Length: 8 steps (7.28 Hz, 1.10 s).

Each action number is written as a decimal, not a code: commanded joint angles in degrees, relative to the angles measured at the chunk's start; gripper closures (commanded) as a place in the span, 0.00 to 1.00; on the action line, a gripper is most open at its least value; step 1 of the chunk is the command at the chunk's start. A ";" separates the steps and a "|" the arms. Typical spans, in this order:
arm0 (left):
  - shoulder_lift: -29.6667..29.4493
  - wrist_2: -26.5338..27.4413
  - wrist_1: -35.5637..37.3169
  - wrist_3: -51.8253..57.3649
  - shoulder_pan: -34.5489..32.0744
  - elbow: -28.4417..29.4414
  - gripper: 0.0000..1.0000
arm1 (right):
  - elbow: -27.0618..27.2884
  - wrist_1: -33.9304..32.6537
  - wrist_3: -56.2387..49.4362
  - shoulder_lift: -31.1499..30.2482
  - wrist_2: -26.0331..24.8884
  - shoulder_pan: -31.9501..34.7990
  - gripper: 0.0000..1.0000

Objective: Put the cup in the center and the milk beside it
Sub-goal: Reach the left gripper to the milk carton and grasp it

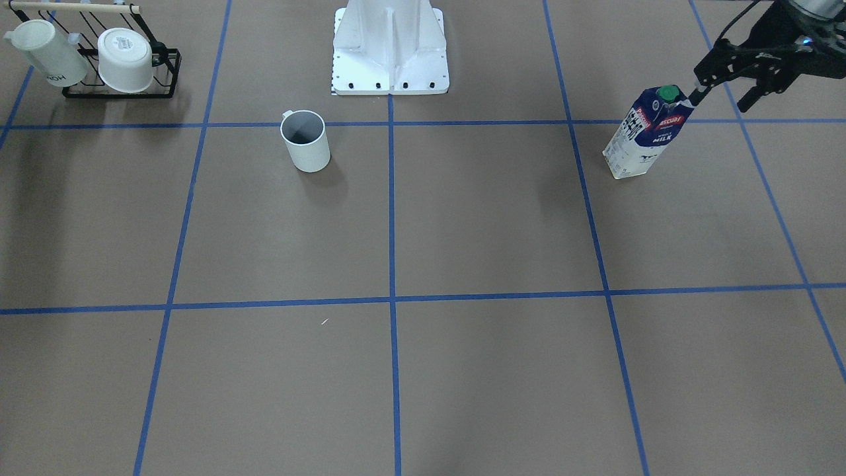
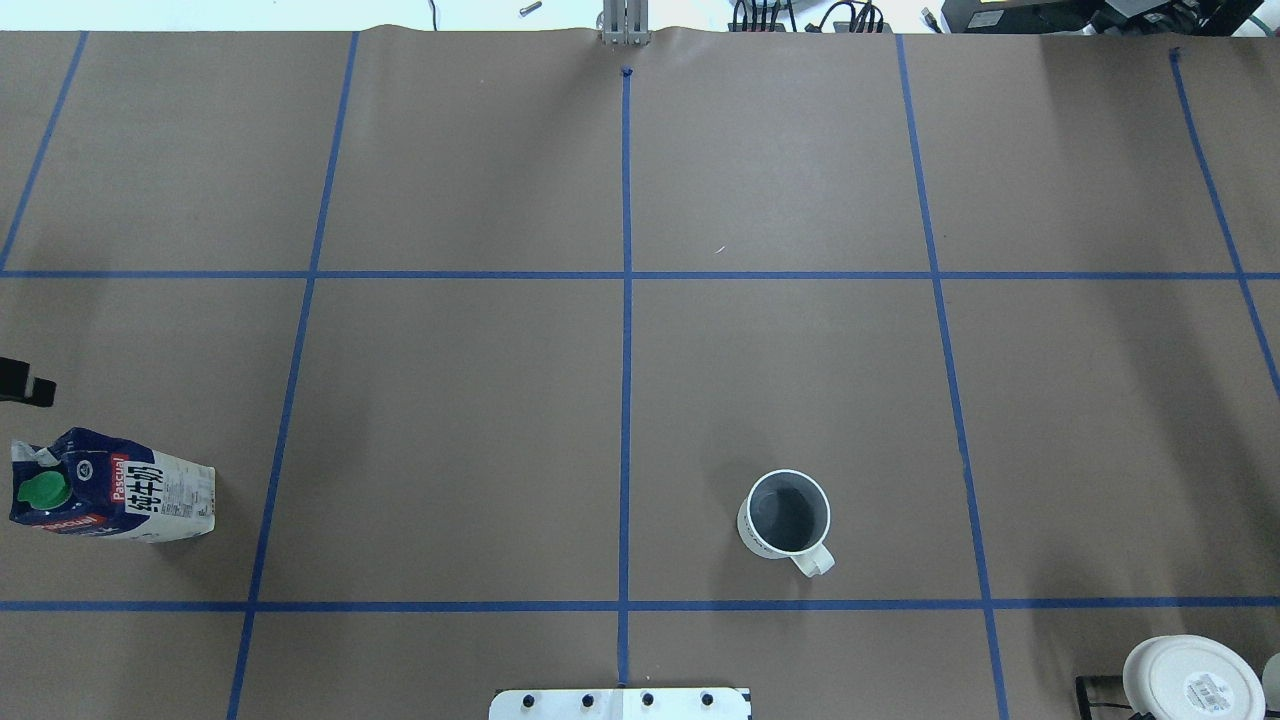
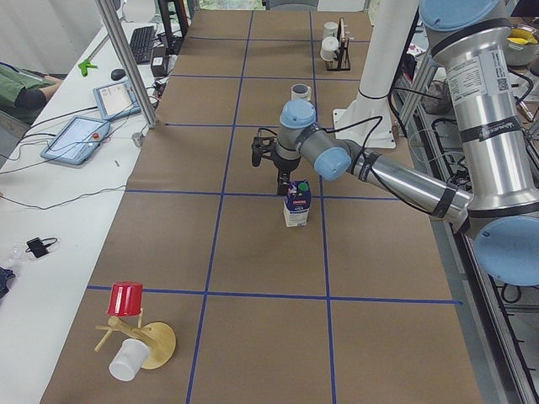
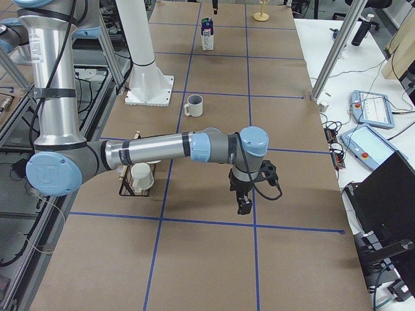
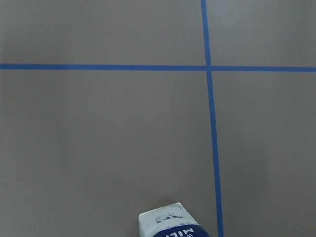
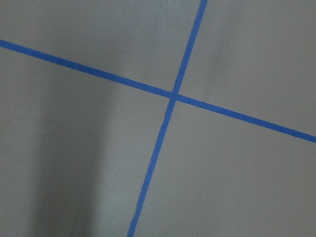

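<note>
The milk point(image 1: 644, 135) is standing upright at the table's point(image 1: 462, 231) left end, with the left claw point(image 1: 720, 100) hanging wide open and empty just beside its top. The cup point(image 1: 306, 142) is sitting upright right of centre (near the robot's base point(image 1: 390, 59)). The right claw point(image 4: 244, 206) is hovering well apart; I cannot tell how far it is open.

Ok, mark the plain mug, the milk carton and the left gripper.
plain mug point(image 1: 309, 152): exterior front-facing view, on its outer wall.
milk carton point(image 1: 646, 132): exterior front-facing view, on its blue printed face.
left gripper point(image 1: 720, 102): exterior front-facing view, midway between its fingertips.
</note>
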 commanded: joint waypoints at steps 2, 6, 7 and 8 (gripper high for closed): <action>0.58 10.51 0.08 -10.44 13.16 -0.28 0.02 | -0.59 2.98 -0.16 -2.25 0.05 0.74 0.00; 1.11 12.28 0.25 -10.10 14.85 0.77 0.58 | -1.12 2.98 -0.16 -2.07 0.05 0.74 0.00; 1.11 12.28 0.25 -9.92 15.20 0.95 0.97 | -1.21 2.98 -0.16 -2.07 0.05 0.74 0.00; 1.11 12.37 0.25 -9.92 15.21 0.95 1.00 | -1.21 2.98 -0.16 -2.07 0.05 0.74 0.00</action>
